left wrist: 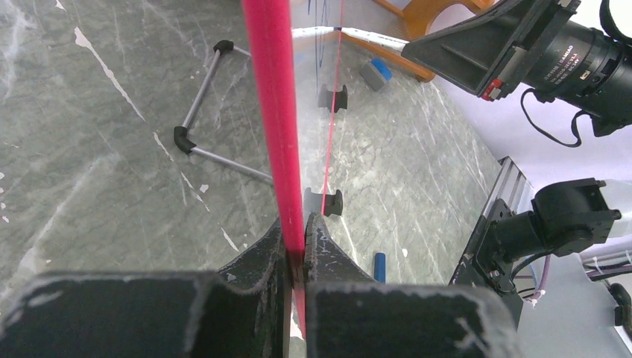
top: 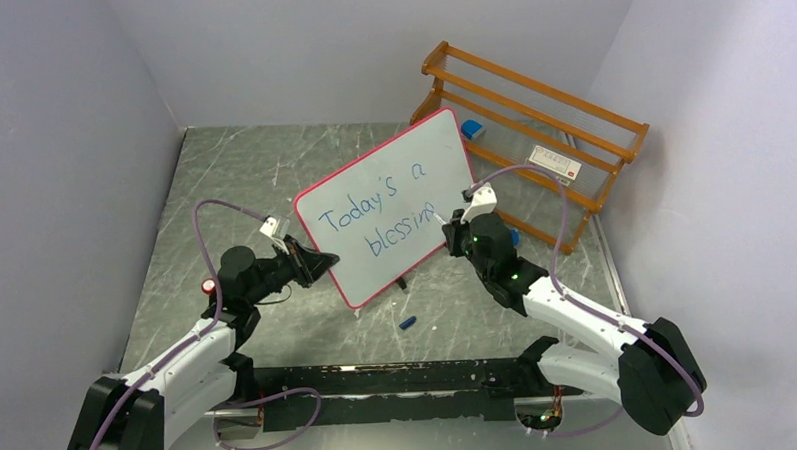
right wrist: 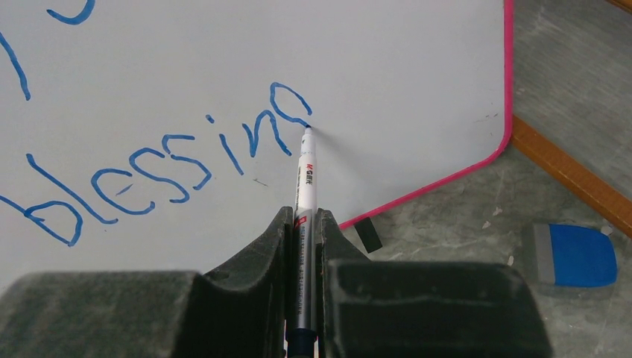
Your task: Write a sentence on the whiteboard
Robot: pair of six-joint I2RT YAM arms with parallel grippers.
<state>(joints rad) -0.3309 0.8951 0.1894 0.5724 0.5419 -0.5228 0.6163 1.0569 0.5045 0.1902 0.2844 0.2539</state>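
Observation:
The whiteboard (top: 398, 175), white with a pink-red rim, stands tilted mid-table. The sentence (top: 374, 214) on it is in blue, "Today's a" above "blessin" plus an open loop. My left gripper (top: 328, 259) is shut on the board's near-left rim, which shows as a red strip (left wrist: 272, 112) between the fingers of that gripper (left wrist: 296, 224). My right gripper (top: 453, 233) is shut on a white marker (right wrist: 304, 186), which stands between the fingers of that gripper (right wrist: 302, 216). The marker's tip touches the board (right wrist: 402, 82) at the last loop of the blue writing (right wrist: 149, 171).
A blue marker cap (top: 407, 323) lies on the grey table in front of the board, also in the left wrist view (left wrist: 379, 266). A blue eraser (right wrist: 577, 255) lies by the orange wooden rack (top: 541, 130) at back right. The board's wire stand (left wrist: 201, 142) is behind it.

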